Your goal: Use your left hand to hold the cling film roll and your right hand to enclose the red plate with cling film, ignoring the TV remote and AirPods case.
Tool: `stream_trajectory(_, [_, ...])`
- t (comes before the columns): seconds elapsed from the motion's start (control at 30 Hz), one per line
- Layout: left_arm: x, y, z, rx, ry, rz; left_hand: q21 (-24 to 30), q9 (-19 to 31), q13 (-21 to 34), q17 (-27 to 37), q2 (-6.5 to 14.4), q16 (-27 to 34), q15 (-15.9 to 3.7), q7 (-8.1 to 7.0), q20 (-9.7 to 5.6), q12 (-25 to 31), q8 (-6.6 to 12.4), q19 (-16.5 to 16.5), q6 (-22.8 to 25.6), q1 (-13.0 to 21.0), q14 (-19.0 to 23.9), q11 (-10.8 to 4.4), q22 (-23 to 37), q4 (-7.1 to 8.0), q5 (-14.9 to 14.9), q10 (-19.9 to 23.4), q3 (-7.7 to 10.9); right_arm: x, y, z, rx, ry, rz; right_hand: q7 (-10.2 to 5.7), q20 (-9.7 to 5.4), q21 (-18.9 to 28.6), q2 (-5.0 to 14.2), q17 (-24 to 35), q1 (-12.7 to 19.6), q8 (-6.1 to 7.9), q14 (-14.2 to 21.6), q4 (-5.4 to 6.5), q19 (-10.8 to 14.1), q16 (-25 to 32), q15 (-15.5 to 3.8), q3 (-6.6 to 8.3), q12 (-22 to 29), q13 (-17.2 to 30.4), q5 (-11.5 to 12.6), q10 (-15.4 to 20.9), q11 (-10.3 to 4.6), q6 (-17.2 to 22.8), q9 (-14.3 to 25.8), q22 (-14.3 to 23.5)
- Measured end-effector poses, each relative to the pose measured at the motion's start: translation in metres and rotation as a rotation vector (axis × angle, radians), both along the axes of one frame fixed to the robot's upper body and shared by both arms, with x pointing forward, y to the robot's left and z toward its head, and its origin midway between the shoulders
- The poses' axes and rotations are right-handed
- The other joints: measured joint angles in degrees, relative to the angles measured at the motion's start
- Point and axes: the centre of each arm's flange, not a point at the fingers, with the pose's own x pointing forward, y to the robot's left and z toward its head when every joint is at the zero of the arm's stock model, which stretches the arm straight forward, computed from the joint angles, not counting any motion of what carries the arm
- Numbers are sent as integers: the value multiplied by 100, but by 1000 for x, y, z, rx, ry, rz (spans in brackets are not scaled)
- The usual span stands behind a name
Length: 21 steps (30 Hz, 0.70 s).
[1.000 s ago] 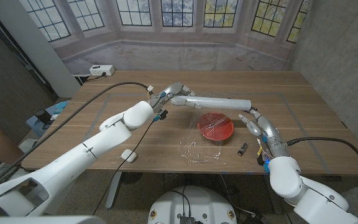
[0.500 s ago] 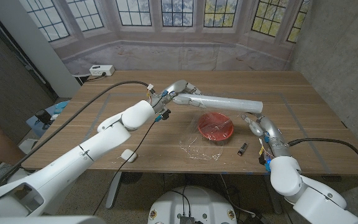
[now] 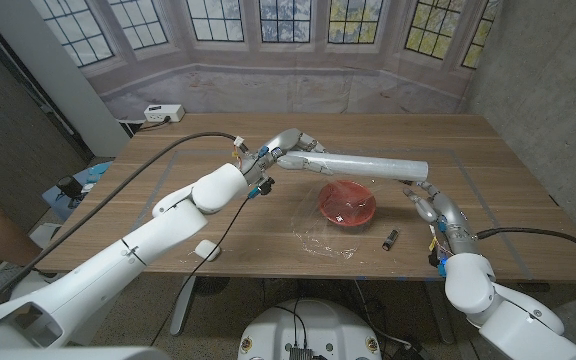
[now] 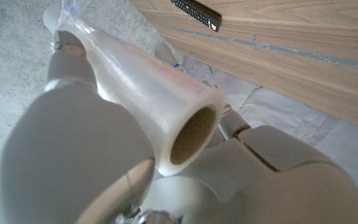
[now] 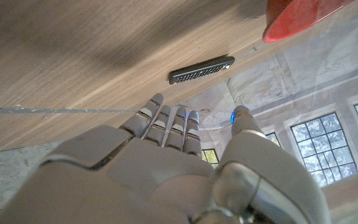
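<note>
The left hand point(image 3: 286, 148), just above the middle of the head view, grips one end of the cling film roll point(image 3: 363, 166) and holds it level over the table point(image 3: 488, 150); the left wrist view shows the roll's open core against the palm. The roll runs toward the right of the frame, above the red plate point(image 3: 347, 203), which sits just right of centre.

At centre right the right hand point(image 3: 424, 200) reaches up toward the roll's far end. In the right wrist view its fingers point(image 5: 166, 121) are straight and together; whether they pinch any film cannot be told.

A wrinkled sheet of film point(image 3: 323, 238) lies over the plate and on the wood in front of it, toward the bottom of the frame. Whether it joins the roll is unclear. So film is out and partly over the plate, but the wrap looks loose and unfinished: covering the rim, tucking and tearing off seem to remain.

The TV remote point(image 3: 391, 239) lies just right of the film's edge and close under the right arm, so a sweep there could nudge it. The small white case point(image 3: 206, 249), probably the AirPods case, lies at lower left near the front edge, under the left arm. Open wood lies beyond the roll and at the far right.
</note>
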Motion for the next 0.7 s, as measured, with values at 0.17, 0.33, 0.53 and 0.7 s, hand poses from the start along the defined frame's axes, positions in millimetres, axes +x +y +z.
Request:
stream_trajectory(0.17, [-5, -3, 0, -5, 0, -13, 0, -1, 3, 0, 0, 0, 0, 0, 0, 0, -2, 0, 0, 0, 0, 0, 0, 0, 0, 0, 0, 4, -11, -6, 12, 0, -18, 0, -14, 0, 0, 0, 0, 0, 0, 0, 52, 0, 0, 0, 0, 0, 0, 0, 0, 0, 0, 0])
stream_trajectory(0.33, [-10, -5, 0, -10, 1, -25, 0, -2, 30, 0, 0, 0, 0, 0, 0, 0, -4, 0, 0, 0, 0, 0, 0, 0, 0, 0, 0, 6, -16, -7, 22, -13, -19, 0, -13, 0, -23, 0, 23, 0, 0, -24, 50, 0, 0, 25, 0, 0, 0, 0, 0, 0, 0, 0])
stream_trajectory(0.53, [-16, -8, 0, -14, 1, -39, 0, -4, 30, 0, 0, 0, 0, 0, 0, 0, -5, 0, 0, 0, 0, 0, 0, 0, 0, 0, 0, 15, -29, -11, 37, -20, -36, 0, -13, 0, -23, 0, 23, 0, 0, -24, 50, 0, 0, 24, 0, 0, 0, 0, 0, 0, 0, 0])
stream_trajectory(0.7, [-20, -10, 0, -14, 1, -49, 0, -3, 29, 0, 2, 0, 0, 0, 0, 1, -9, 0, 0, -2, 0, 0, 0, 0, 0, 0, 0, 21, -33, -11, 48, -31, -37, 0, -13, 0, -23, 0, 23, 0, 0, -24, 50, 0, 0, 24, 0, 0, 0, 0, 0, 0, -1, 0])
